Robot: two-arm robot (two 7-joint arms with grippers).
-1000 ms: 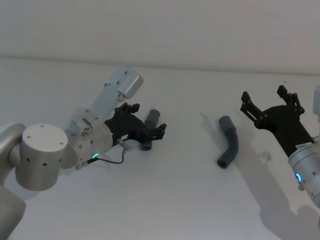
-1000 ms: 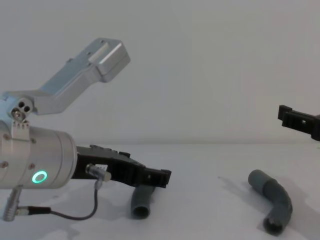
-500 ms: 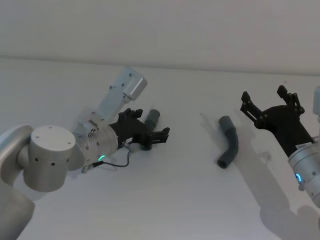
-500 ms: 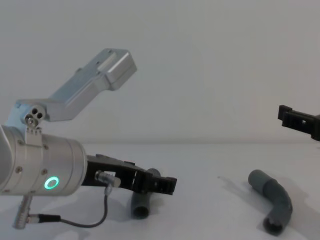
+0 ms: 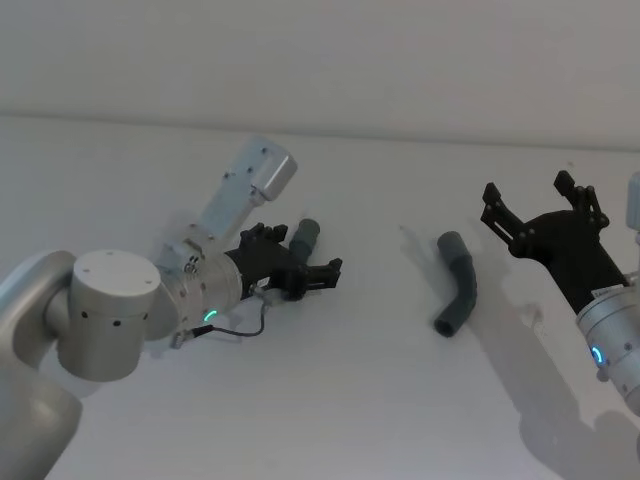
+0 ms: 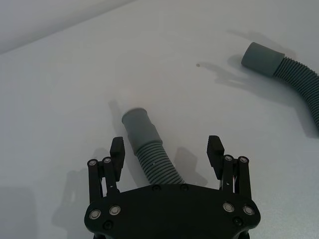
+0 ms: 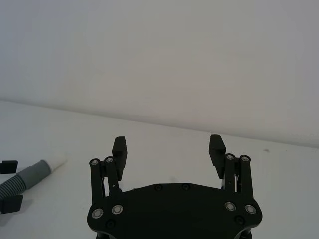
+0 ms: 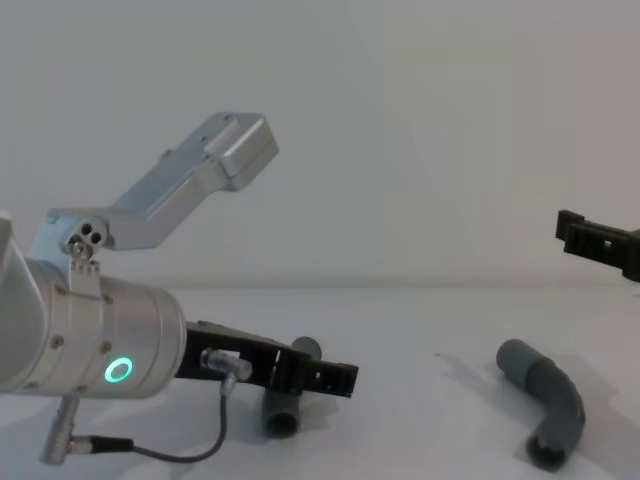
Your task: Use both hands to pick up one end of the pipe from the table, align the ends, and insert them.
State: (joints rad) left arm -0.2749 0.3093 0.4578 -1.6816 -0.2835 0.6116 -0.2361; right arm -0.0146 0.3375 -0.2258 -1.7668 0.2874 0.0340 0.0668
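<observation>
White table (image 5: pixel 340 400), left end effector (image 6: pixel 166 147) spread astride pipe piece (image 6: pixel 139 127)

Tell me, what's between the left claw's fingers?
A ribbed grey pipe piece lies between the open left claw's fingers, touching neither, seen in the left wrist view.

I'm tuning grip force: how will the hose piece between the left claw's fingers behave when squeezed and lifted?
Its ribbed body will probably flex and squash slightly under the open left claw. The smooth cuff looks firmer, perhaps slicker. Being nearly straight, it could roll on the table.
</observation>
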